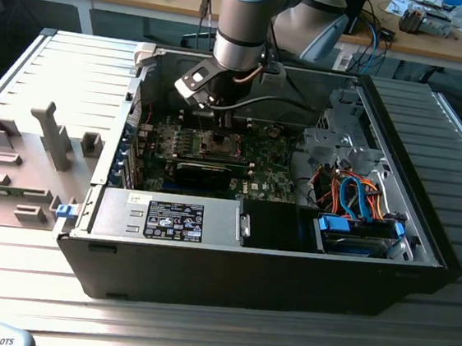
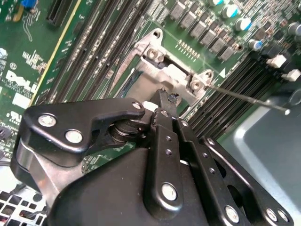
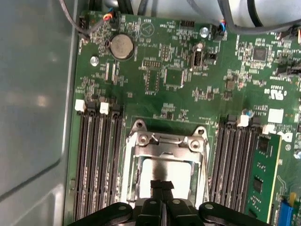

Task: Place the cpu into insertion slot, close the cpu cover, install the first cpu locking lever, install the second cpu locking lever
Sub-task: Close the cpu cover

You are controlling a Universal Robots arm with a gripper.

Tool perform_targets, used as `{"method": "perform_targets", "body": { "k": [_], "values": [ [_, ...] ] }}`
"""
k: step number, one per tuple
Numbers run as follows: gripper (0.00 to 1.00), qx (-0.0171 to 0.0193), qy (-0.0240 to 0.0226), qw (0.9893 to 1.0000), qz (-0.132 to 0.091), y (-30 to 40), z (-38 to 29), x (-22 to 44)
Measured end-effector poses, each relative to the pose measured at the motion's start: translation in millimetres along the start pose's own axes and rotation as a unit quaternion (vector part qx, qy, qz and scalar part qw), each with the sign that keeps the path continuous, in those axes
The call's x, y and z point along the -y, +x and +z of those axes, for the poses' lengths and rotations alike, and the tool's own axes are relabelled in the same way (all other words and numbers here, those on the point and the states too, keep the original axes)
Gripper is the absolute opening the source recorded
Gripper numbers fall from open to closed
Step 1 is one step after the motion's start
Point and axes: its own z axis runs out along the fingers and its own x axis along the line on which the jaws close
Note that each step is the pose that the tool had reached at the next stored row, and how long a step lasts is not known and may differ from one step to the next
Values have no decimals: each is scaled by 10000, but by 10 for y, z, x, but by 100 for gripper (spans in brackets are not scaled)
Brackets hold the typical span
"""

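In the exterior view my gripper (image 1: 220, 121) hangs inside the open computer case, just above the cpu socket (image 1: 218, 143) on the green motherboard. In the first wrist view the cpu (image 3: 165, 170) lies in the socket, its silvery top showing through the window of the cpu cover (image 3: 164, 145), which lies flat over it. The gripper (image 3: 161, 185) is shut, its black fingertips pressed together over the cpu's top with nothing between them. In the second wrist view the gripper (image 2: 165, 100) sits at the cover's (image 2: 171, 75) edge, and a thin metal locking lever (image 2: 244, 98) sticks out from the socket's corner.
Black memory slots (image 3: 99, 160) flank the socket on both sides. A black graphics card (image 1: 206, 170), the grey power supply (image 1: 168, 216) and a drive bay with blue and orange cables (image 1: 360, 207) fill the case. A grey fixture tray (image 1: 17, 167) lies on the exterior view's left.
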Motion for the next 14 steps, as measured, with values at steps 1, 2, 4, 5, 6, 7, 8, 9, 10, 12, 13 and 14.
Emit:
{"method": "perform_targets", "body": {
  "k": [1, 2, 4, 5, 6, 7, 8, 9, 10, 12, 13, 14],
  "values": [
    [11, 0, 0, 10000, 0, 2, 5, 15],
    [11, 0, 0, 10000, 0, 2, 10, 21],
    [11, 1, 1, 10000, -1, 5, 23, 50],
    [11, 0, 0, 10000, 0, 8, 33, 73],
    [11, 1, 0, 10000, 0, 11, 41, 93],
    [11, 0, 0, 10000, 0, 13, 53, 114],
    [11, 0, 0, 10000, 0, 15, 61, 125],
    [11, 1, 0, 10000, 0, 15, 64, 130],
    [11, 2, 1, 10000, 0, 15, 67, 132],
    [11, 2, 1, 10000, -1, 15, 68, 132],
    [11, 2, 2, 10000, -1, 14, 69, 130],
    [11, 2, 1, 10000, 0, 14, 69, 123]
  ]
}}
